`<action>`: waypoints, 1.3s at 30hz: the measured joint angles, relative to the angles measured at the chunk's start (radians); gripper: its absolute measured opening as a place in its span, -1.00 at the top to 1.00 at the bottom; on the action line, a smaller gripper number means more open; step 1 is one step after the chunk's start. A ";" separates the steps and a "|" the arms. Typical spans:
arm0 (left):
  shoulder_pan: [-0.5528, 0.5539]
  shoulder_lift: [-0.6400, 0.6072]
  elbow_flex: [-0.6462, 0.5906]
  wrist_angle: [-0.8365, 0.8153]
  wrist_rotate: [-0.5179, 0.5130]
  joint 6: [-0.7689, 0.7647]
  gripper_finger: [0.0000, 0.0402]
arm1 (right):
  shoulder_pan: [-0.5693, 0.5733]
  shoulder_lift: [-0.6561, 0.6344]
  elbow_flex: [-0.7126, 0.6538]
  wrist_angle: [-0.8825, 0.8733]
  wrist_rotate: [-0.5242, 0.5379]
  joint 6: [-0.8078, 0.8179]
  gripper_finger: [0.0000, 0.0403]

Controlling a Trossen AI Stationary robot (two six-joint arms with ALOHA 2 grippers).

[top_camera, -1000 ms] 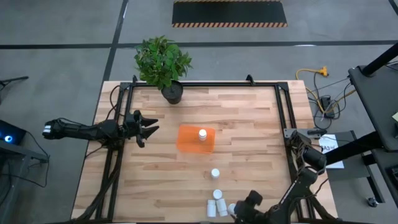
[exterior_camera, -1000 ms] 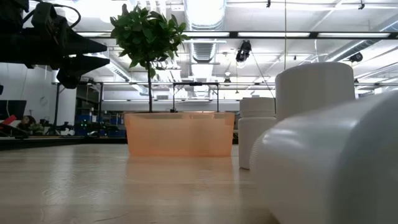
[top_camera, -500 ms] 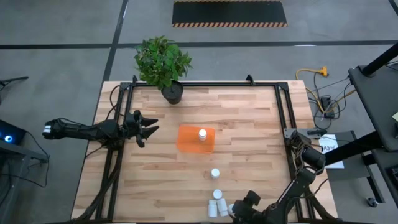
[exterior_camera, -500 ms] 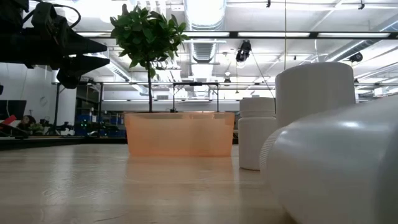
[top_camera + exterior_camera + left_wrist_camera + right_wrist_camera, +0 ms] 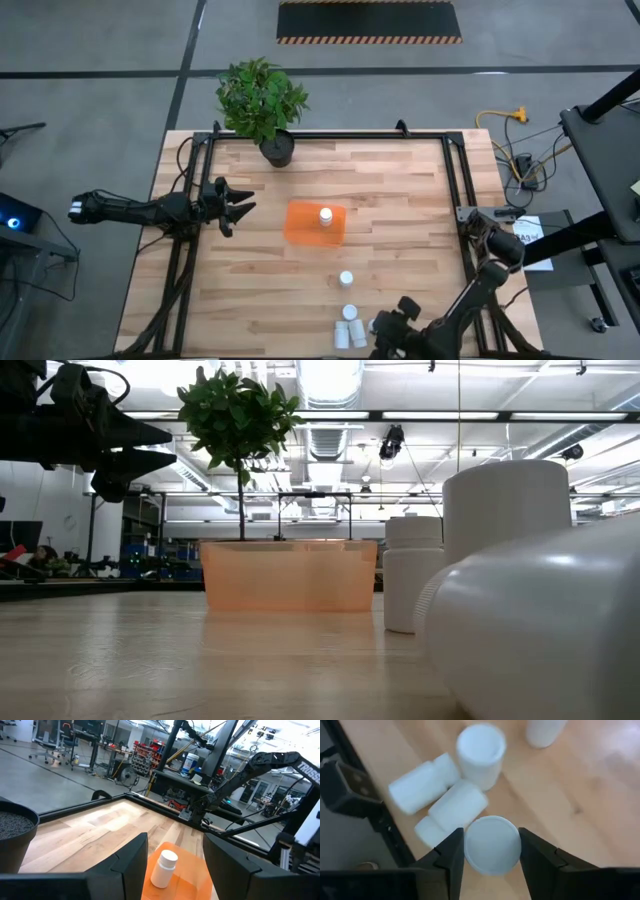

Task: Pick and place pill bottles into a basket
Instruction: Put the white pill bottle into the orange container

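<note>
My right gripper (image 5: 492,836) (image 5: 380,330) is at the table's near edge, shut on a white pill bottle (image 5: 492,845). Beside it one bottle (image 5: 481,752) stands and two (image 5: 422,785) (image 5: 452,812) lie on their sides. Another bottle (image 5: 346,279) stands farther in. The orange basket (image 5: 305,225) sits mid-table with one bottle (image 5: 325,215) upright in it. My left gripper (image 5: 245,207) (image 5: 175,840) is open and empty, held above the table left of the basket. My right gripper pinches the bottle's round side wall (image 5: 470,847) between its two fingers, which come from above and point down. The bottle is upright and shows end-on. I cannot tell whether it stands on the table or is lifted clear.
A black pot (image 5: 278,150) with a green plant stands at the table's far edge. Black rails (image 5: 455,190) run along the table's sides. The lying bottles are close to the near edge (image 5: 375,815). Bare wood (image 5: 400,220) lies between the basket and the right rail.
My right gripper, with the bottle between its fingers, has shifted a little toward the table's far edge. The lying bottle closest to the low camera has shifted slightly.
</note>
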 joint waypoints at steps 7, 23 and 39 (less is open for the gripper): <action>0.000 0.000 0.000 0.000 0.000 0.000 0.14 | -0.060 -0.131 -0.028 -0.083 -0.002 -0.089 0.29; 0.000 0.000 0.000 0.000 0.000 0.000 0.14 | -0.412 -0.599 -0.413 0.183 -0.030 -0.652 0.29; 0.000 0.000 0.000 0.000 0.000 0.000 0.14 | -0.754 -0.746 -0.670 0.533 -0.335 -1.088 0.29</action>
